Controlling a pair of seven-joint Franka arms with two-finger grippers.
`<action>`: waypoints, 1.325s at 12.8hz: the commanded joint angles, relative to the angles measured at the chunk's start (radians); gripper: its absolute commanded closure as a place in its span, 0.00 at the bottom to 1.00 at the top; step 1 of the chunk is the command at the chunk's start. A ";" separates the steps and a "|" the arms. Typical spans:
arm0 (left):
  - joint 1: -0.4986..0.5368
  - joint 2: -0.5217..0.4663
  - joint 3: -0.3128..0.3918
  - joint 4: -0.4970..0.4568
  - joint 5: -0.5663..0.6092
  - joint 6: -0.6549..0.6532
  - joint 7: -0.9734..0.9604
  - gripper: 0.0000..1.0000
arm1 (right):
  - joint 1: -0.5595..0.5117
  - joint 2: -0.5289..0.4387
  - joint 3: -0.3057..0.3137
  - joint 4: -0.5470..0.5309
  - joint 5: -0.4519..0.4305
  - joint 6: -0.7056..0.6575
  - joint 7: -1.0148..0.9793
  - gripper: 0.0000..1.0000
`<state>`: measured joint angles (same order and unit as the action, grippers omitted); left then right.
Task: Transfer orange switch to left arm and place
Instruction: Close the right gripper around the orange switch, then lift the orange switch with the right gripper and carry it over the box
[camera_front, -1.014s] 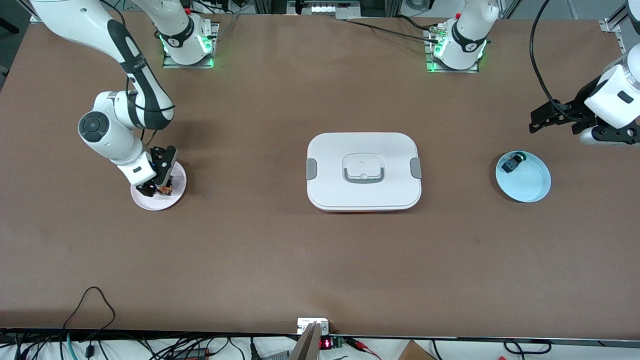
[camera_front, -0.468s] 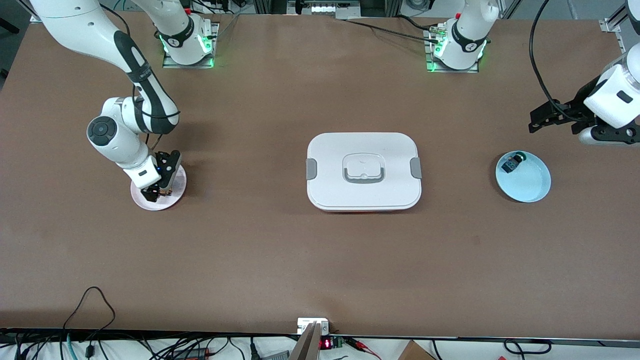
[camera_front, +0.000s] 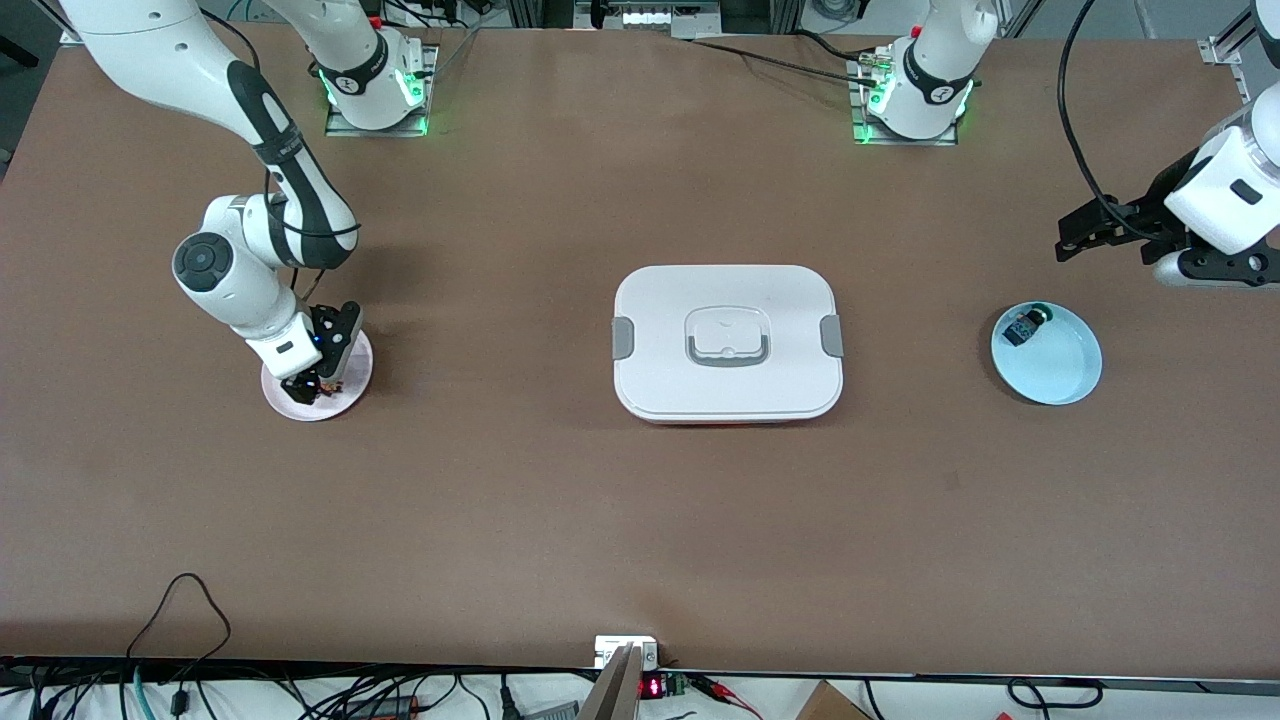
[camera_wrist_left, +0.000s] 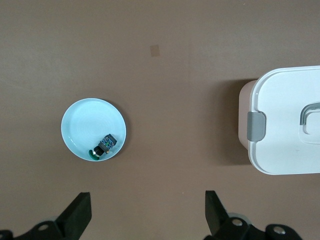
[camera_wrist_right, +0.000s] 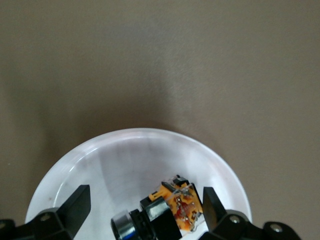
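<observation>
Right pincer (camera_wrist_right: 142, 212) astride blocky black-and-orange orange switch (camera_wrist_right: 172, 210).

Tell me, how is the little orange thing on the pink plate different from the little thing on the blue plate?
The orange switch has orange parts; the other component is black and blue with a green round end. The orange switch sits on the pink plate between the right gripper's open fingers, while the other lies alone on the blue plate, the left gripper waiting off to the side. Both are tiny and blocky.
</observation>
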<state>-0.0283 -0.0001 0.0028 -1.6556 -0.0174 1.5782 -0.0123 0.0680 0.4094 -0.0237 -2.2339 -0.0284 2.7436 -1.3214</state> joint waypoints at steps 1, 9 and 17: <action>-0.001 0.019 0.000 0.037 -0.003 -0.029 0.009 0.00 | -0.008 -0.012 0.011 0.014 -0.012 -0.001 -0.036 0.01; -0.001 0.019 0.000 0.037 -0.003 -0.032 0.009 0.00 | -0.014 0.003 0.013 0.013 -0.010 -0.005 -0.281 0.01; -0.001 0.019 0.000 0.037 -0.001 -0.032 0.009 0.00 | -0.059 0.028 0.016 0.013 0.002 -0.048 -0.433 0.01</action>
<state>-0.0283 -0.0001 0.0028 -1.6548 -0.0174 1.5704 -0.0123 0.0215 0.4280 -0.0213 -2.2196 -0.0286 2.7008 -1.7296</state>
